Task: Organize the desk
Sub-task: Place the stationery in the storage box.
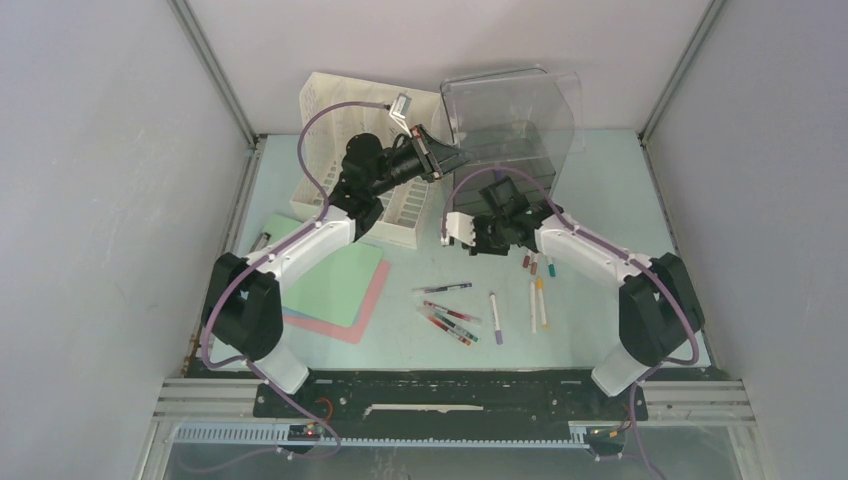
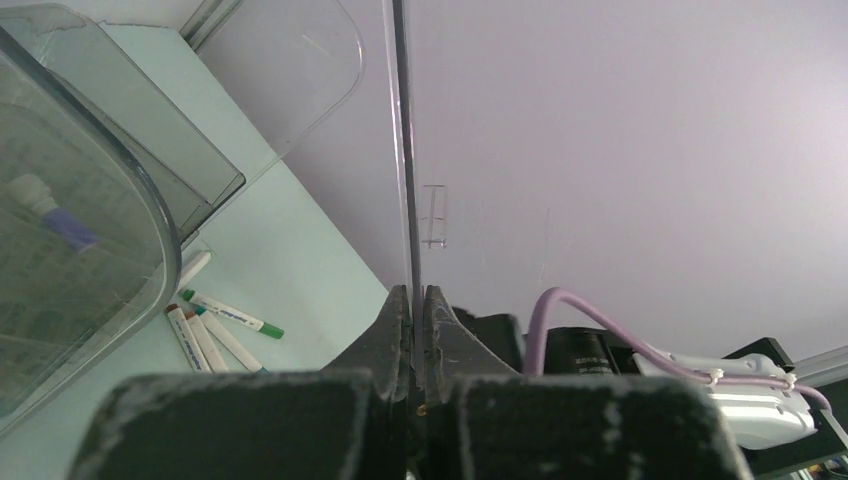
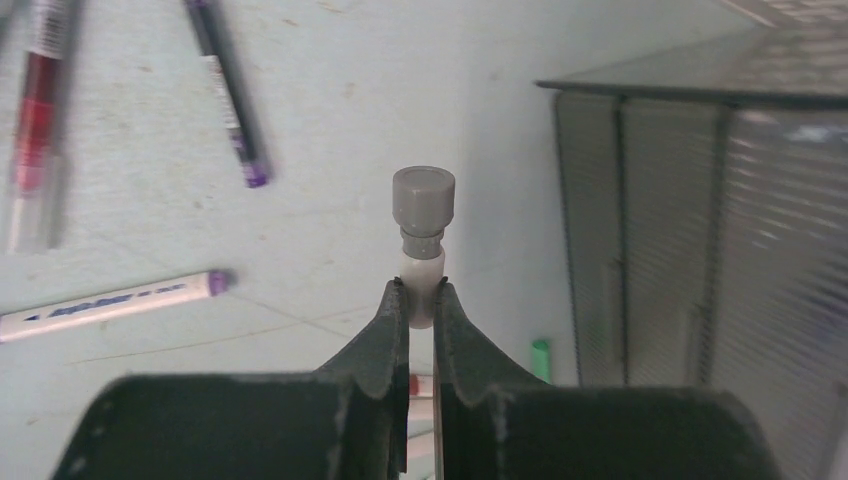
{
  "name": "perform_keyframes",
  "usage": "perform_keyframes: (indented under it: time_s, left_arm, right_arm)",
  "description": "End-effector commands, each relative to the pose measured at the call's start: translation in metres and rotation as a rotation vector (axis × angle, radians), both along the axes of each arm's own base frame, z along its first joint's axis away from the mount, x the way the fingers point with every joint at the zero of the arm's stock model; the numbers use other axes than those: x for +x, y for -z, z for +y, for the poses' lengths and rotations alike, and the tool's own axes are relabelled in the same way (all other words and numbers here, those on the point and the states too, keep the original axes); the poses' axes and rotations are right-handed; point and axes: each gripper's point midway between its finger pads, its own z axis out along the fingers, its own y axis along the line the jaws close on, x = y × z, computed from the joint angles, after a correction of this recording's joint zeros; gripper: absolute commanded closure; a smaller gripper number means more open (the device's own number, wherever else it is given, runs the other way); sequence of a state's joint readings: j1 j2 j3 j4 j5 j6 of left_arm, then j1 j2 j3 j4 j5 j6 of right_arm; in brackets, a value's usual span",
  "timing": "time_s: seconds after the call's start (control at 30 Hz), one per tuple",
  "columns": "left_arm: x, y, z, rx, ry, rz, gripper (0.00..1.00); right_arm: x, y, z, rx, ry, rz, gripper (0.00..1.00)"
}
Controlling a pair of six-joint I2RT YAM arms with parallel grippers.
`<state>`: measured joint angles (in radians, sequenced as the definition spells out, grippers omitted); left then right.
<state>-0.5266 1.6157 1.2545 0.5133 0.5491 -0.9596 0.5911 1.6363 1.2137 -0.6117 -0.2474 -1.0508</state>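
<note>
Barely begun: pens [image 1: 455, 320] lie loose on the desk [image 1: 600, 200].
The left gripper [image 2: 416, 295] pinches the lid [image 1: 545, 95]; the right gripper [image 3: 420, 290] clamps a grey-capped marker [image 3: 423, 215].

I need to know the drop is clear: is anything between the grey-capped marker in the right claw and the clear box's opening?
Nothing visible blocks it. The left claw pinches the clear plastic lid and holds it raised off the smoky transparent plastic box; the right claw grips the white grey-capped marker beside the box's wall.

The desk [image 1: 605, 200] is a flat, matte, pale mint-green tabletop between grey walls [image 1: 110, 180].
</note>
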Motion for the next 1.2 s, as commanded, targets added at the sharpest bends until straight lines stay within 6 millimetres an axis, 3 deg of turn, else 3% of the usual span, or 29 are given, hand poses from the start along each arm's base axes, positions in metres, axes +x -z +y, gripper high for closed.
perform_keyframes:
  time_s: [0.0,0.4,0.7,1.17]
  left_arm:
    - [-0.017,-0.041,0.009,-0.056,0.019,-0.160,1.00]
    - [-0.017,-0.041,0.009,-0.056,0.019,-0.162,1.00]
    - [-0.018,-0.042,0.009,-0.057,0.019,-0.163,1.00]
    - [-0.017,-0.041,0.009,-0.057,0.019,-0.161,1.00]
  right_arm:
    - [0.031,-0.044,-0.005,0.083,0.113,-0.201,1.00]
    - [0.067,-0.091,-0.020,0.183,0.284,-0.518,1.00]
    - [0.079,-0.118,-0.022,0.278,0.352,-0.690,1.00]
    - [0.093,-0.129,-0.027,0.409,0.458,-0.886,1.00]
